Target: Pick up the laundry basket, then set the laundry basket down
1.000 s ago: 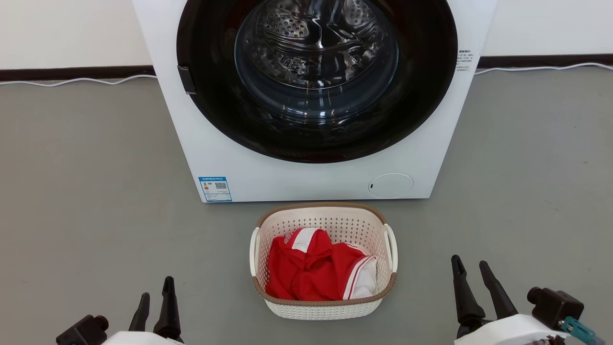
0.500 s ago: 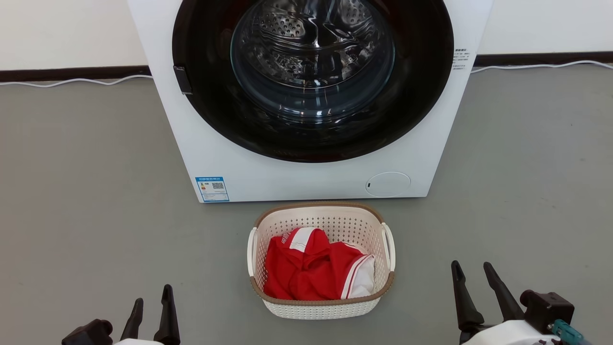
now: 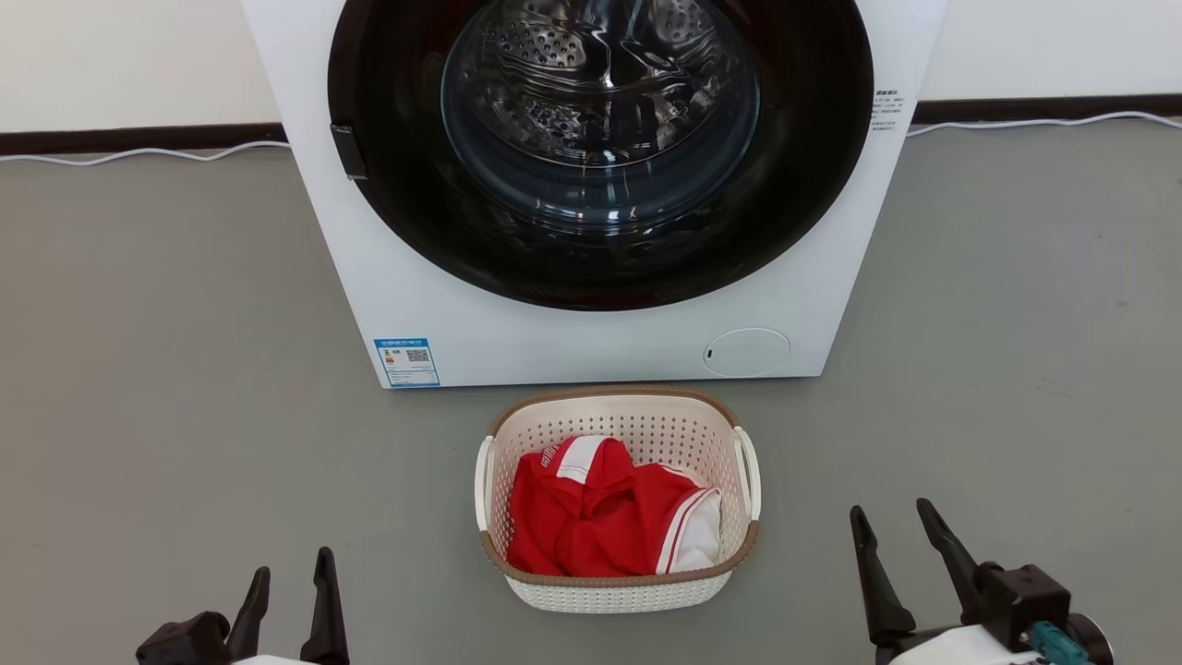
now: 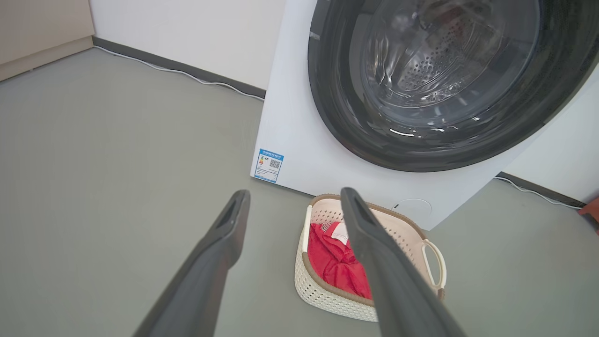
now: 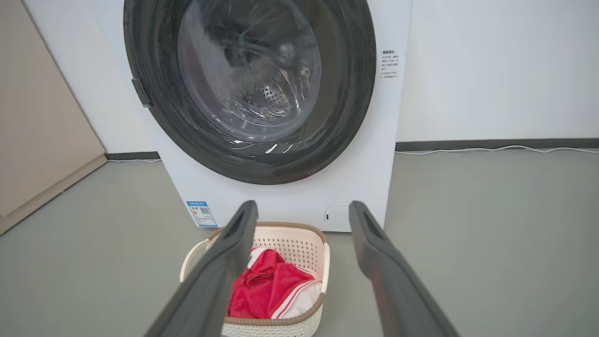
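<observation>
**Operator:** Item one, the task's thing?

**Clerk:** Laundry basket (image 3: 619, 596), one, cream perforated plastic with a brown rim. It stands on the floor (image 3: 185, 388), just in front of the washing machine (image 3: 572, 346), midway between your two arms, and is not lifted. Contents are a red garment (image 3: 591, 522) with white trim, lying loose below the rim. Fittings are a left handle (image 3: 481, 485) and a right handle (image 3: 753, 480), white loops, one facing each arm.

**Operator:** Grippers?

**Clerk:** Left gripper (image 3: 292, 562): fingers spread, holding nothing, low on the basket's left and well apart from it. Right gripper (image 3: 891, 508): fingers spread, holding nothing, on the basket's right, nearer but not touching.

**Operator:** Step in hand?

**Clerk:** By my reading, the approach, with the pick-up not yet begun. You should bring each arm inward to its own handle and keep the two at matching height. Close on both loops before you raise anything. The basket looks light, so a finger that arrives first will likely slide it sideways. Lift evenly so the garment stays inside.

**Operator:** Edges and room?

**Clerk:** The far rim sits close to the machine's front panel, so you have little room there and should not push forward. Bare floor lies wide on both sides and toward you, which gives you ample room to set the basket down. A white cable (image 3: 138, 155) runs along the wall, well apart.
</observation>
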You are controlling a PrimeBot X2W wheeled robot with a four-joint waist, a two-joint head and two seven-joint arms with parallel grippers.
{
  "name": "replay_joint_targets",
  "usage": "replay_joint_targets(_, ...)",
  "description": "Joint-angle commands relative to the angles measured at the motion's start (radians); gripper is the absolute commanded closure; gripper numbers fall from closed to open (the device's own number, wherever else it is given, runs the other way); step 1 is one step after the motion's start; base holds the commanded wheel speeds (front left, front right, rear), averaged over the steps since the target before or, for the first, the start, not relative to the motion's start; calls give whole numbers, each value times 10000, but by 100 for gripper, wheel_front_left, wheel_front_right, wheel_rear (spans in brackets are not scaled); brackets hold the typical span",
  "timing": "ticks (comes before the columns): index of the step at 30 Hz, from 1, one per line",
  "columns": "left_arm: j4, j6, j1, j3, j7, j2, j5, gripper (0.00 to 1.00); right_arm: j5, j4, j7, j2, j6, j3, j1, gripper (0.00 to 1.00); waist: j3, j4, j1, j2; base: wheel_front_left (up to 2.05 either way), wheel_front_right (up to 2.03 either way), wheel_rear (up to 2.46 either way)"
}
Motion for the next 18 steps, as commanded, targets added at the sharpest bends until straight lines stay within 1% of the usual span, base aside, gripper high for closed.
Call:
replay_joint_targets(1, -170, 116, -130, 295, -217, 127, 495, 0, -518, -224, -249, -115, 68, 282, -365, 0, 10, -9, 0, 0, 0, 0, 0)
replay_joint_targets(6, -122, 124, -133, 357, -352, 135, 1057, 0, -1068, -218, -385, -121, 71, 358, -371, 0, 29, -29, 0, 0, 0, 0, 0)
replay_joint_targets(18, -39, 110, -178, 362, -352, 135, 1046, 0, -969, -192, -385, -121, 71, 210, -393, 0, 88, -54, 0, 0, 0, 0, 0)
